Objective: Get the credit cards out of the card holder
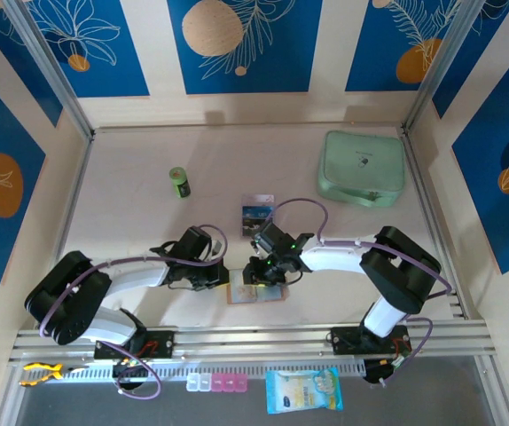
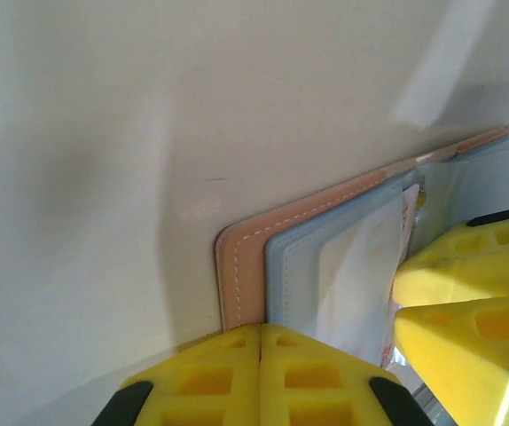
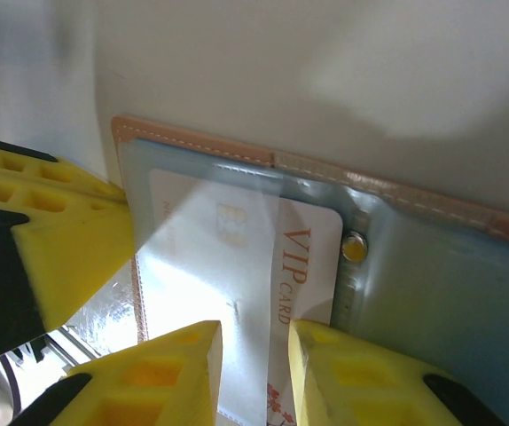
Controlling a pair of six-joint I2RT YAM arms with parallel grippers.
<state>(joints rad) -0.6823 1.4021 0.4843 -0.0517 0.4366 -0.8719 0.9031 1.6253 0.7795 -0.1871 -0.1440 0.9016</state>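
right wrist, vip card (image 3: 237,248) half under pocket film, card holder (image 3: 450,293) cropped

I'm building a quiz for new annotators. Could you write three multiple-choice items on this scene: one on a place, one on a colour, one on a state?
1. Where does the mint-green soft case sit?
A. near left corner
B. far right corner
C. between the arms

2. What colour is the "VIP" print on the white plastic card?
A. blue
B. black
C. orange-red

3. How does the tan leather card holder lie?
A. open flat
B. snapped shut
C. standing on edge

Answers:
1 B: the top view shows it at the far right.
2 C: the right wrist view shows orange-red letters.
3 A: its grey-blue pockets face up.
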